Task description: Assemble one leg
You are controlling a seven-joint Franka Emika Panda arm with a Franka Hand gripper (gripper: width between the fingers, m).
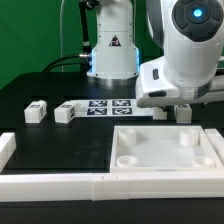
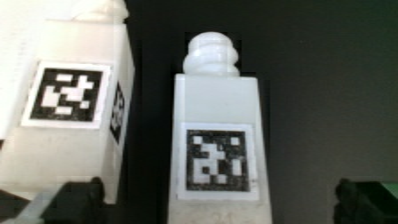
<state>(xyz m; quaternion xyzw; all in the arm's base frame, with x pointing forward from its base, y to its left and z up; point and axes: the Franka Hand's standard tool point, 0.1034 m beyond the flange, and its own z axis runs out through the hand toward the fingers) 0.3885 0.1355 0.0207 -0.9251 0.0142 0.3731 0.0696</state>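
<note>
In the wrist view a white leg (image 2: pixel 221 130) with a black-and-white tag and a ribbed knob at its far end lies between my open gripper (image 2: pixel 217 205) fingers. The dark fingertips (image 2: pixel 71 200) stand on either side of it, apart from it. A second tagged leg (image 2: pixel 71 95) lies right beside it. In the exterior view my gripper (image 1: pixel 184 110) is low over the table just behind the large white tray-like part (image 1: pixel 165 160), and the arm hides most of these two legs. Two more legs (image 1: pixel 37 112) (image 1: pixel 66 112) lie at the exterior view's left.
The marker board (image 1: pixel 108 106) lies on the black table between the left legs and my gripper. A white rail (image 1: pixel 100 185) runs along the front, with a short white wall (image 1: pixel 5 150) at the exterior view's left. The robot base (image 1: pixel 110 50) stands behind.
</note>
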